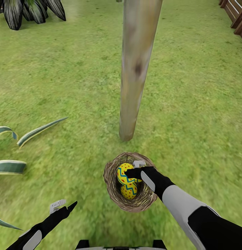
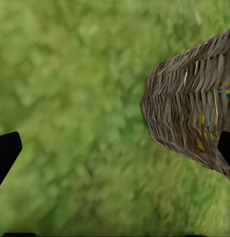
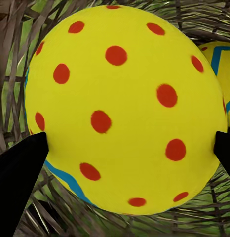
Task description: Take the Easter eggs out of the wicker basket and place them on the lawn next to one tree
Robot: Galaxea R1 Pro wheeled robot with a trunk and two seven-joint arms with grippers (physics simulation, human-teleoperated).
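- The wicker basket (image 1: 129, 182) is seen on the lawn (image 1: 65, 86) in the head view, just in front of the base of the tree (image 1: 136, 69), whose pale trunk rises out of the top of that view
- Two Easter eggs can be made out in the basket from the head: an upper egg (image 1: 123, 172) with a blue zigzag band and a lower egg (image 1: 129, 190) with red dots, the two touching; a third egg cannot be told from these pictures
- The right gripper (image 1: 133, 172) is reached into the basket from the right, its dark fingers lying at the upper egg
- In the right wrist view a red-dotted yellow egg (image 3: 122, 108) is framed between the two dark fingertips (image 3: 21, 168), which are set against its opposite sides; the jaws are thus closed about this egg, with basket weave (image 3: 16, 59) behind it and part of a second egg (image 3: 221, 64) beside it
- The left gripper (image 1: 62, 207) is held low over the grass, to the left of the basket and apart from it
- In the left wrist view the basket's woven wall (image 2: 189, 108) is seen beyond the fingertips (image 2: 5, 150), which stand wide apart with nothing between them but grass
- Striped long leaves (image 1: 34, 133) lie at the left edge of the head view, and a wooden structure (image 1: 235, 15) is seen at the far right corner
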